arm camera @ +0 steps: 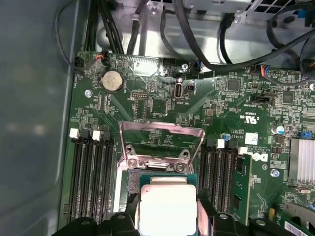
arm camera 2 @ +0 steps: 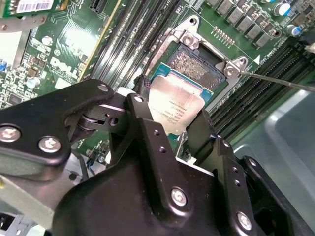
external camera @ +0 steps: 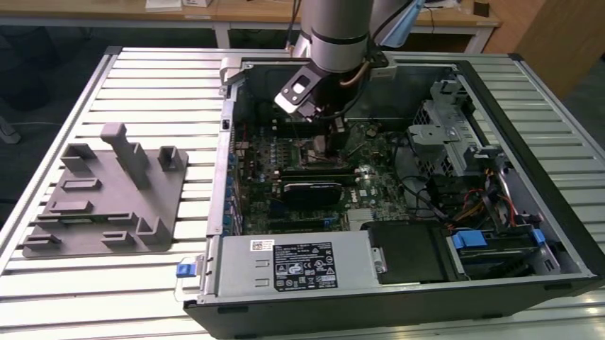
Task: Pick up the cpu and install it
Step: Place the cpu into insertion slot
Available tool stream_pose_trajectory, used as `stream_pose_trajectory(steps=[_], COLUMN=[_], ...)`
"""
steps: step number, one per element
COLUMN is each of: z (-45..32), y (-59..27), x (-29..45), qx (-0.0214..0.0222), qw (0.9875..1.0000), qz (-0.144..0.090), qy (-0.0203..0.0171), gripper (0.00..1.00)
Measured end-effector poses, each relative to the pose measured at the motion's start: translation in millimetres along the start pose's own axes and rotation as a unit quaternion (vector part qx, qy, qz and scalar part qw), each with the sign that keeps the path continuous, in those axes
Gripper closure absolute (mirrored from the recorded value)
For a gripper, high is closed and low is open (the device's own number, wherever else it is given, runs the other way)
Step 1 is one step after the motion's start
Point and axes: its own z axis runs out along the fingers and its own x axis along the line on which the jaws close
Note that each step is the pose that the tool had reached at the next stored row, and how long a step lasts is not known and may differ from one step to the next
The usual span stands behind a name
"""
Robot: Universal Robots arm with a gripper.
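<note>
The cpu [arm camera 2: 174, 105] [arm camera: 167, 209] is a flat square chip with a shiny silver top and a green edge. My gripper [arm camera 2: 172, 117] [arm camera: 167, 215] is shut on it, one black finger on each of two opposite sides. The chip hangs just above the motherboard, partly over the open socket [arm camera 2: 197, 64] [arm camera: 132, 179], and is tilted relative to the socket in the second wrist view. The socket's metal load plate [arm camera: 162, 140] is flipped up. In the exterior view the gripper [external camera: 319, 122] reaches down into the open computer case [external camera: 529, 92], over the socket [external camera: 317, 146].
Memory slots [arm camera: 91, 172] [arm camera: 219, 172] flank the socket on both sides. Black cables [arm camera: 197, 39] run along the board's edge, beside the grey case wall [arm camera: 34, 123]. A grey fixture block [external camera: 104, 198] lies on the slatted table at the exterior view's left. The power supply [external camera: 293, 265] fills the left part of the case's near side.
</note>
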Motion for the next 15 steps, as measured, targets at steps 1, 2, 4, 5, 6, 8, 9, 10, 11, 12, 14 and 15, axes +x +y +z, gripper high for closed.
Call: stream_pose_trajectory(steps=[1, 2, 4, 5, 6, 8, 9, 10, 11, 12, 14, 15], z=[1.5, 2.9, 5.1, 6.0, 6.8, 8.2, 8.8, 9.4, 9.9, 10.4, 10.9, 11.1], y=[-0.2, -0.4, -0.5, -0.6, -0.7, -1.5, -2.0, -2.5, -3.0, -3.3, -3.6, -3.8], x=[0.6, 1.1, 2.1, 2.5, 2.9, 3.7, 4.0, 4.2, 4.4, 4.6, 5.1, 5.5], qx=[0.0001, 0.0003, 0.0005, 0.0006, 0.0007, 0.0007, 0.0007, 0.0007, 0.0007, 0.0007, 0.0008, 0.0008], qw=[1.0000, 1.0000, 1.0000, 1.0000, 1.0000, 1.0000, 1.0000, 1.0000, 1.0000, 1.0000, 1.0000, 1.0000], qz=[0.000, 0.000, 0.000, 0.000, 0.000, 0.000, 0.000, 0.000, 0.000, 0.000, 0.000, 0.000], qy=[-0.0012, -0.0021, -0.0032, -0.0036, -0.0039, -0.0044, -0.0046, -0.0048, -0.0050, -0.0051, -0.0051, -0.0051], gripper=[0.46, 0.46, 0.46, 0.46, 0.46, 0.46, 0.46, 0.46, 0.46, 0.46, 0.46, 0.46])
